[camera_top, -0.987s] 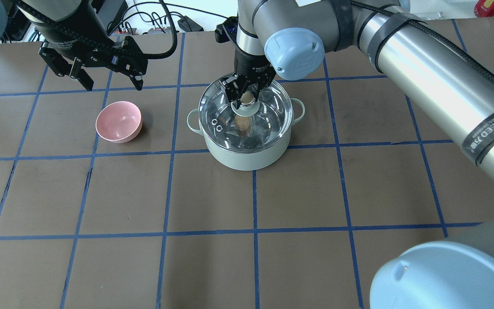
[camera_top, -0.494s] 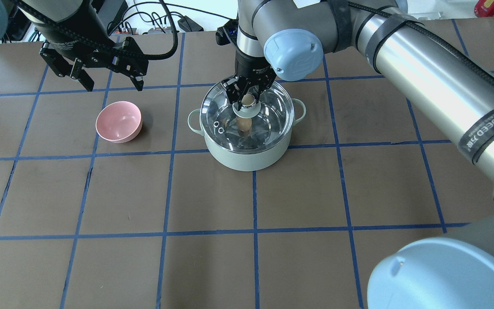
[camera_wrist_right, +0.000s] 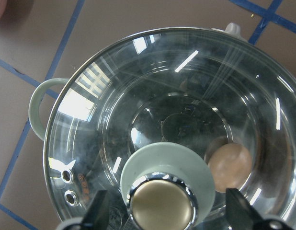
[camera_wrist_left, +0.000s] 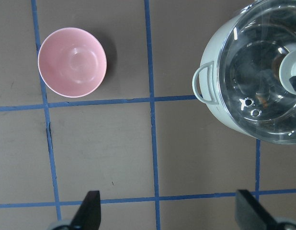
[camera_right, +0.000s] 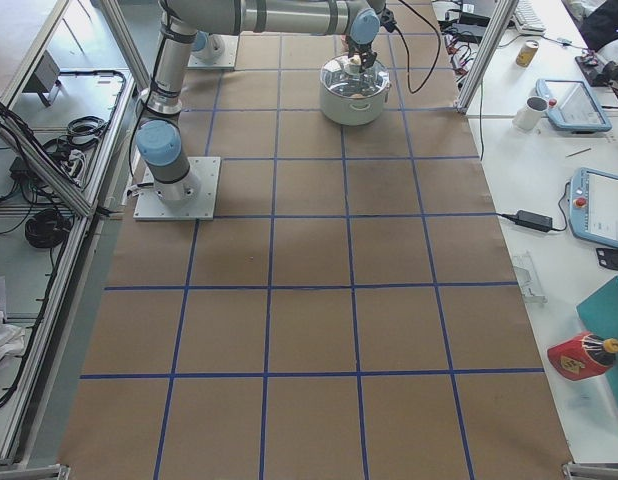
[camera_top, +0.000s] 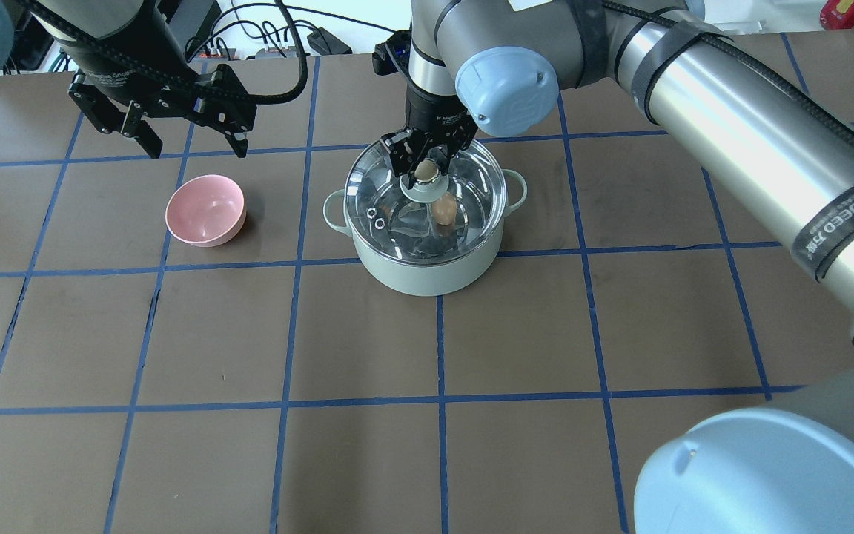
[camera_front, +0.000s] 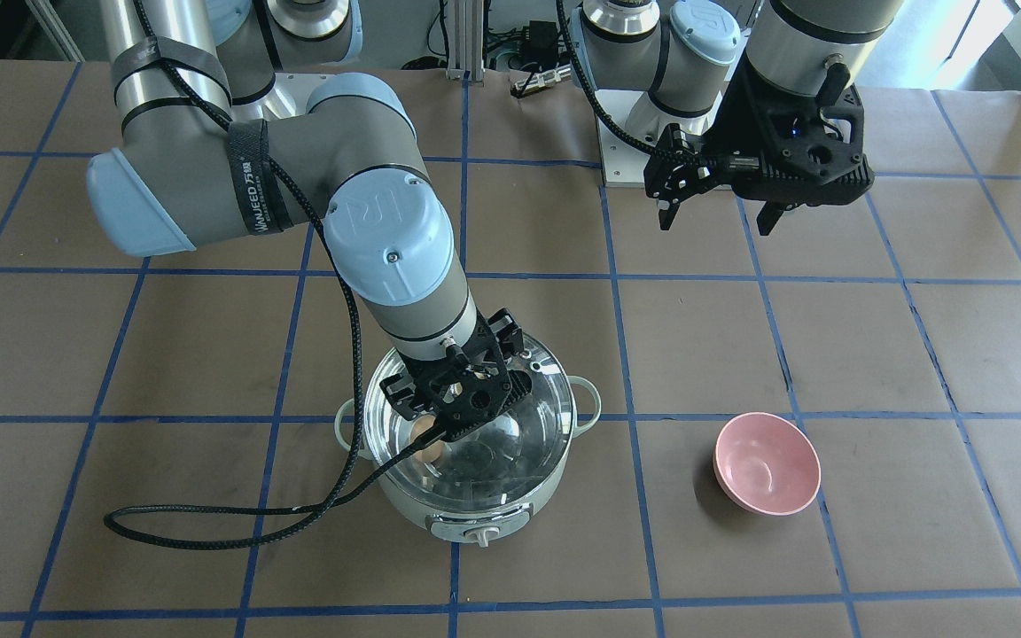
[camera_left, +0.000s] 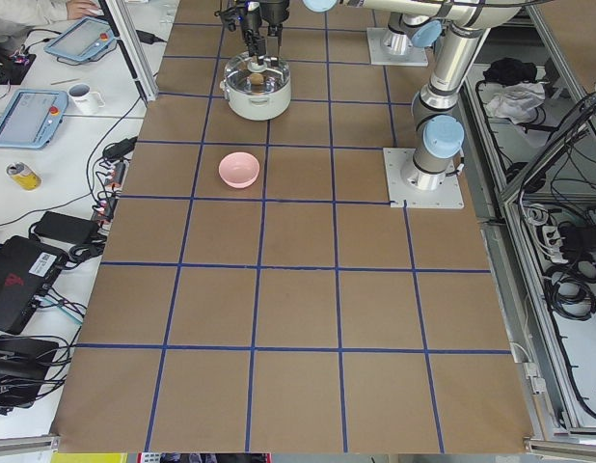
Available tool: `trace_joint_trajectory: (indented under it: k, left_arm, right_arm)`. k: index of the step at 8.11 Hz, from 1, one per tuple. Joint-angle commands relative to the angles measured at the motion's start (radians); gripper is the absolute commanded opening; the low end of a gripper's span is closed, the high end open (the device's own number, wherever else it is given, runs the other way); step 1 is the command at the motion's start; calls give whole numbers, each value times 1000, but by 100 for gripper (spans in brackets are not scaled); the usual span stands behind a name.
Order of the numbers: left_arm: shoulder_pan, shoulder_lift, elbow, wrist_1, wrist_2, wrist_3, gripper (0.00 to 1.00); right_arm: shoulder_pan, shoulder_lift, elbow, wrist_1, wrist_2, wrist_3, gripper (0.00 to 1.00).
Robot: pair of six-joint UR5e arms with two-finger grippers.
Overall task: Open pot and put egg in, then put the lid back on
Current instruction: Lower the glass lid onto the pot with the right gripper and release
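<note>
The pale-green pot (camera_top: 427, 276) stands mid-table with the clear glass lid (camera_top: 471, 185) seated on its rim. The tan egg (camera_top: 442, 211) lies inside on the steel bottom, seen through the glass and right of the knob (camera_top: 425, 174). In the right wrist view the egg (camera_wrist_right: 229, 165) sits beside the knob (camera_wrist_right: 162, 203). My right gripper (camera_top: 425, 159) hangs over the knob, open, its fingers (camera_wrist_right: 97, 213) standing clear on either side. My left gripper (camera_top: 197, 147) is open and empty, above the table behind the pink bowl.
A pink bowl (camera_top: 205, 211) sits empty to the pot's left, also in the left wrist view (camera_wrist_left: 72, 62). A black cable (camera_front: 209, 523) from the right arm hangs looped in the air beside the pot. Cables and gear lie past the far table edge.
The egg has rolled inside the pot from under the knob to the right of it. The right gripper stays over the knob. The left arm has not moved.
</note>
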State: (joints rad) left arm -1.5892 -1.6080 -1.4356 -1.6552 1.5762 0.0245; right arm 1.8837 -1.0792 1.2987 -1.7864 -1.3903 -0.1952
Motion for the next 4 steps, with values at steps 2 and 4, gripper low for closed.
trace_joint_trajectory:
  k: [2,4]
  left_arm:
    - [0,0,0,0,1,0,100]
    - [0,0,0,0,1,0,100]
  right_arm:
    - [-2,-36,-1,54,-4,22,100]
    - [-29,-138,20,142,-63,32,100]
